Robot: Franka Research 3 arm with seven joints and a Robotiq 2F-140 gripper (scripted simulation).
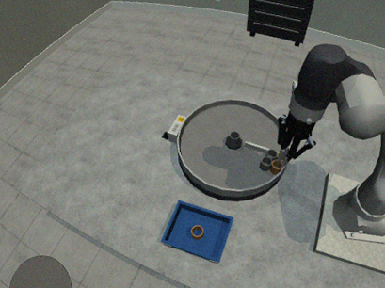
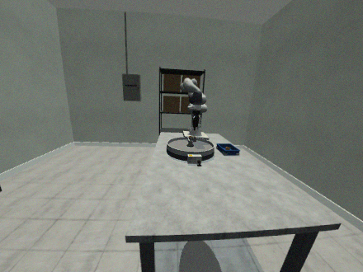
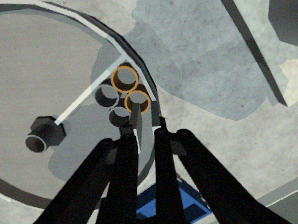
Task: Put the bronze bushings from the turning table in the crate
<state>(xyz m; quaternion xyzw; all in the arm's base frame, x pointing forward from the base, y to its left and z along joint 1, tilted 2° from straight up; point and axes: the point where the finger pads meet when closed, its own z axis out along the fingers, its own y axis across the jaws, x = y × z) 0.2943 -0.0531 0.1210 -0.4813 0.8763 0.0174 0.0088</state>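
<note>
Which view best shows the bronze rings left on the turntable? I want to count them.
The wrist view: two bronze rings sit side by side at the turntable rim, beside grey ones. The top view shows just one, partly behind the gripper. The exterior view is too distant.

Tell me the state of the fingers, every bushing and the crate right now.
Gripper: fingers nearly shut, holding nothing, just above the bushings.
Two bronze bushings: upright on the turning table, near its rim.
Two steel bushings: upright on the turning table, beside the bronze ones.
Third bronze bushing: lying in the crate.
Crate: on the surface beside the turning table, holding that one bushing.
</note>
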